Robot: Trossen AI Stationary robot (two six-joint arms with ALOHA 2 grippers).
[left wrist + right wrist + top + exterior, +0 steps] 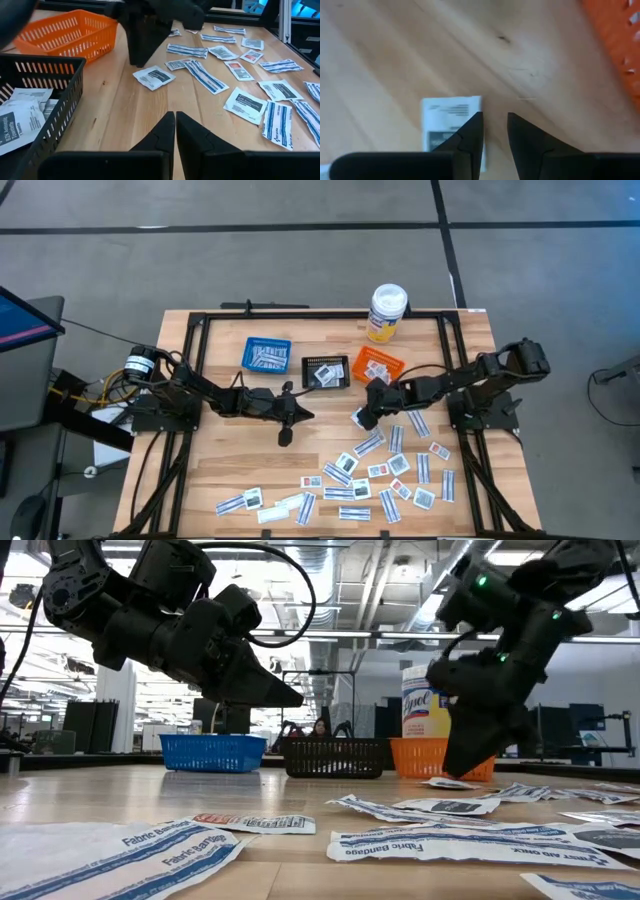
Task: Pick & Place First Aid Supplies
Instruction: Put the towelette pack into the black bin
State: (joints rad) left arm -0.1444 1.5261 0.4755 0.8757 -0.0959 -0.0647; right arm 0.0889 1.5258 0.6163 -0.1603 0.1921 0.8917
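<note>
"Fabric Bandage" is printed in blue on the strip packets (170, 840) lying nearest in the low view, at about 7 o'clock. The tall bottle (427, 710) reads "Lysol". Most other print is illegible.

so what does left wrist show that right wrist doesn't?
Only left wrist: the black mesh basket holding white packets, a spread of flat white packets across the wooden table, the right arm's dark gripper, and the left gripper shut. Only right wrist: the right gripper partly open, low beside one white square packet. Both: the orange mesh basket and table.
</note>
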